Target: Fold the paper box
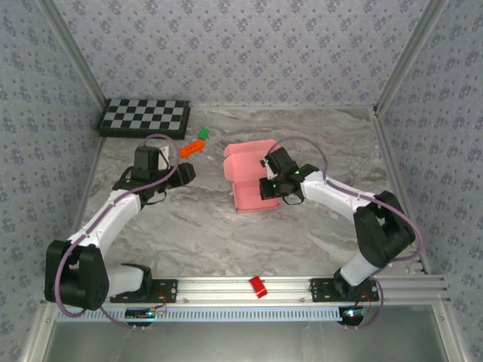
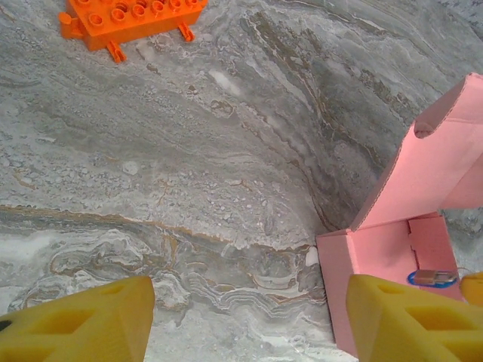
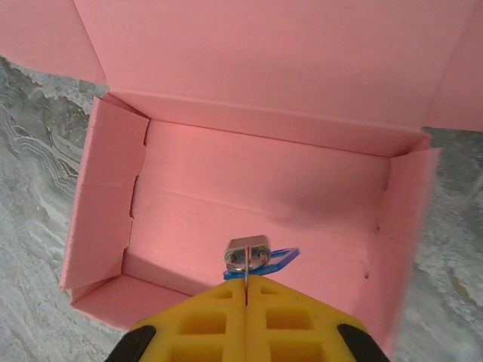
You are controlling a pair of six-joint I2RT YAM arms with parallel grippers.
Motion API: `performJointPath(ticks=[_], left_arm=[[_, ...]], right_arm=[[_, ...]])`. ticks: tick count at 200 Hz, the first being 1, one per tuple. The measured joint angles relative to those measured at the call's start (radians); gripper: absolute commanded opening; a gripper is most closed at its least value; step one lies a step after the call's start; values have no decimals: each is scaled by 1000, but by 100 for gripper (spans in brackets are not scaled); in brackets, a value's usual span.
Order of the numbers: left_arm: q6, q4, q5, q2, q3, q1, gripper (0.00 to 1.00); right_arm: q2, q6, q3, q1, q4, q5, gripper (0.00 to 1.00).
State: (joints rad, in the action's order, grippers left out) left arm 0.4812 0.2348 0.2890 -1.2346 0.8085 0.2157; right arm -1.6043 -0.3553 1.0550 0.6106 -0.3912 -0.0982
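The paper box (image 1: 243, 177) stands near the middle of the desk (image 1: 317, 151), with its side walls raised and its lid panel open. The right end effector (image 3: 246, 290) is closed tight and is reached in over one wall of the box. A small silver-and-blue clip (image 3: 253, 255) is pinched between its fingertips. The left end effector (image 2: 241, 320) is held wide open with nothing between its fingers, above bare desk just left of the box.

Putting the clip into the box is judged to be the step in hand. To do it well, the right end effector should let go of the clip low over the floor of the box, then be drawn clear. If the lid is to be closed afterwards, the left wall should be steadied from outside, and the lid pressed down along its crease so that its flaps are tucked in rather than crushed.

The floor of the box is bare card.
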Motion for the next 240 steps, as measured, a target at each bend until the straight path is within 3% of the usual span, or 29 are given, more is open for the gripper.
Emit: performJointPath(ticks=[83, 134, 240], left_arm=[[-1, 0, 0, -8, 0, 0, 67], [-1, 0, 0, -12, 0, 0, 68], [-1, 0, 19, -43, 14, 0, 67]], right_arm=[[-167, -19, 143, 40, -29, 4, 0], [-197, -16, 190, 56, -61, 26, 25], [-94, -34, 140, 60, -77, 157, 29]])
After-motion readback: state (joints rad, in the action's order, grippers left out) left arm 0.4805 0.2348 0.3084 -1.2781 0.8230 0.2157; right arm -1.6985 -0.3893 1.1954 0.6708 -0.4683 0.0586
